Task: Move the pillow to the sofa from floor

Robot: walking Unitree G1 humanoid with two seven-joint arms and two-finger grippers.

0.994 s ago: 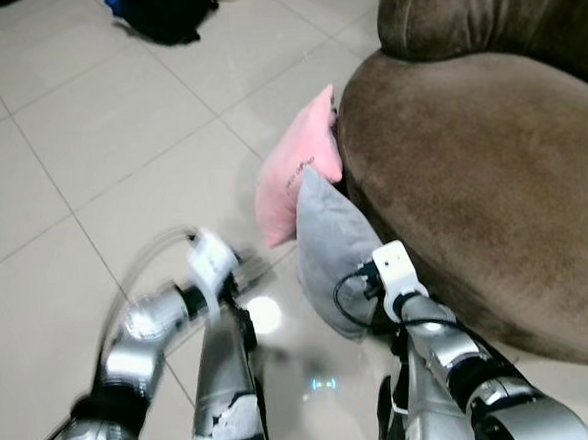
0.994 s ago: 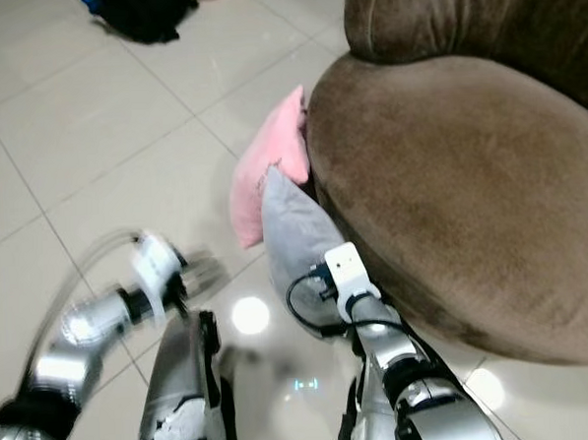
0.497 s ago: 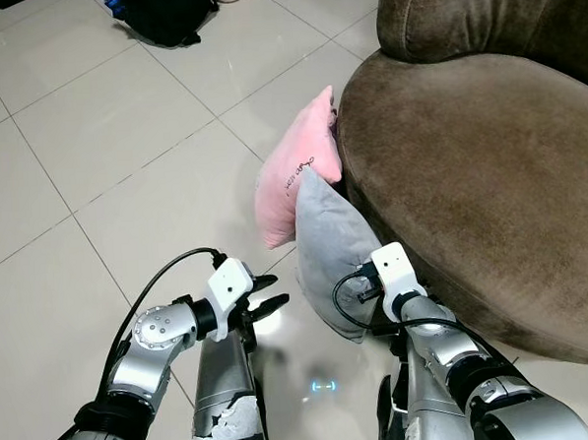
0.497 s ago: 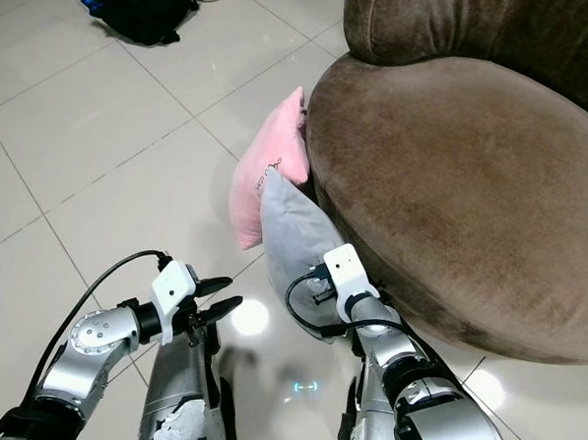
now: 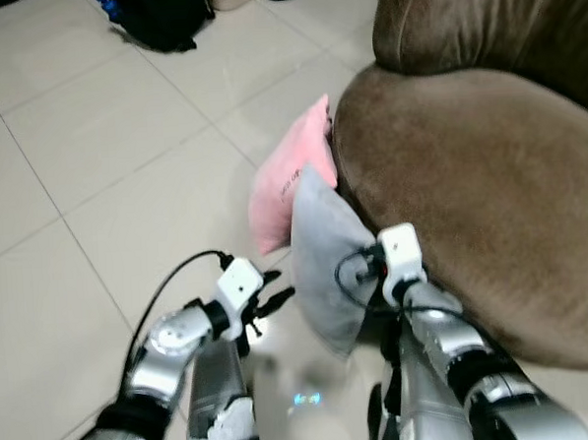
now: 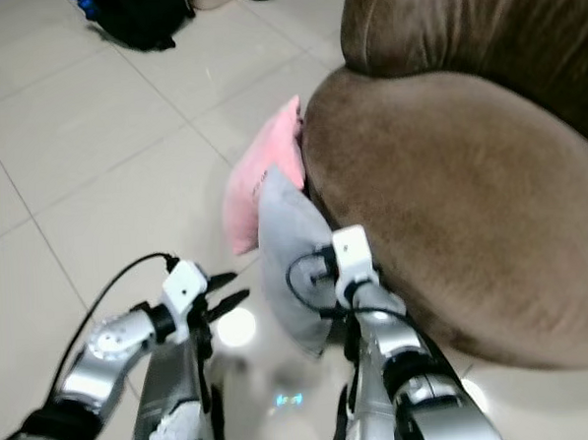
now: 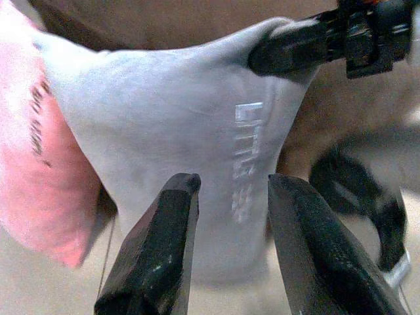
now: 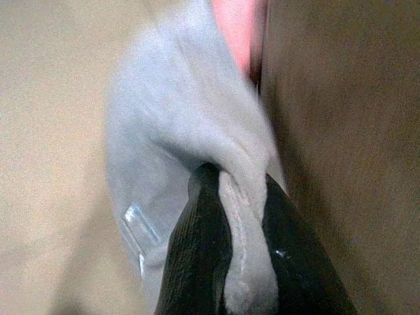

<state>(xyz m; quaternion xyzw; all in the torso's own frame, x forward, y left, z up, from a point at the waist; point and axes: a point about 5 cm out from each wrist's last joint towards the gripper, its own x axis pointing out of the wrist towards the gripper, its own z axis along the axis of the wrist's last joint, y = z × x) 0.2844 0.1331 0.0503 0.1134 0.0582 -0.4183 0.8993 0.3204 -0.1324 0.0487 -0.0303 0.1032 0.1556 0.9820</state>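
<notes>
— Gripping what? 
— Right gripper (image 8: 226,262), jaws clamped on the soft grey fabric pillow's (image 5: 325,253) edge, against the brown suede sofa (image 5: 470,191). 
— Left gripper (image 7: 226,246)? 
— Jaws apart, facing its printed side.

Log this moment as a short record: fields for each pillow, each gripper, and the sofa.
grey pillow: being lifted off the tiled floor, in front of the sofa
pink pillow: behind the grey one, against the sofa
right gripper: shut on the grey pillow's edge fold
left gripper: open, fingers pointing at the grey pillow's face, not touching
sofa: brown, seat bare
black bag: on the floor, far side
</notes>
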